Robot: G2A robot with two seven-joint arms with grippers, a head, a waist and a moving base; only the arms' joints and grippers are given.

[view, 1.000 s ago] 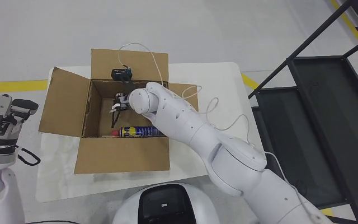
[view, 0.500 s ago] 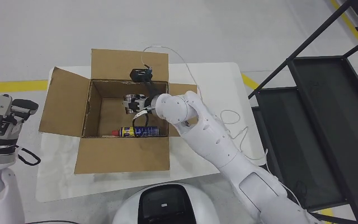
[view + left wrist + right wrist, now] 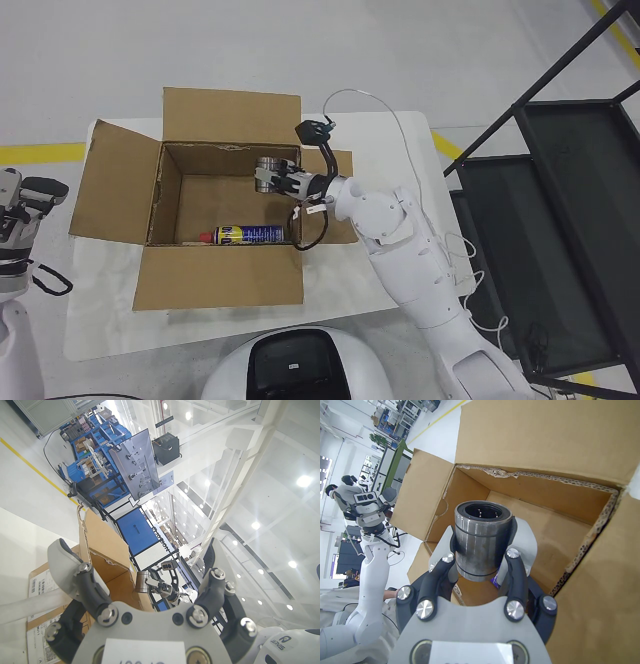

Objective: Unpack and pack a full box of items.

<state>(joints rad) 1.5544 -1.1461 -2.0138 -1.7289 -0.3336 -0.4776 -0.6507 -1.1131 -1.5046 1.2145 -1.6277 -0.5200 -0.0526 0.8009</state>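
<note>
An open cardboard box stands on the white table. A blue and yellow spray can lies on the box floor near the front wall. My right gripper hovers over the box's back right corner, shut on a steel cylinder. In the right wrist view the hollow cylinder sits upright between the fingers, above the box interior. My left gripper is open and holds nothing, at the table's left edge, off the box's left flap. It sees the cylinder farther off.
A black metal rack stands right of the table. A thin white cable loops above the right arm's wrist. The box flaps spread outward on all sides. Bare tabletop lies right of the box.
The right gripper has risen out of the box and swung toward its right side, carrying the steel cylinder. The left arm and the spray can have stayed put.
</note>
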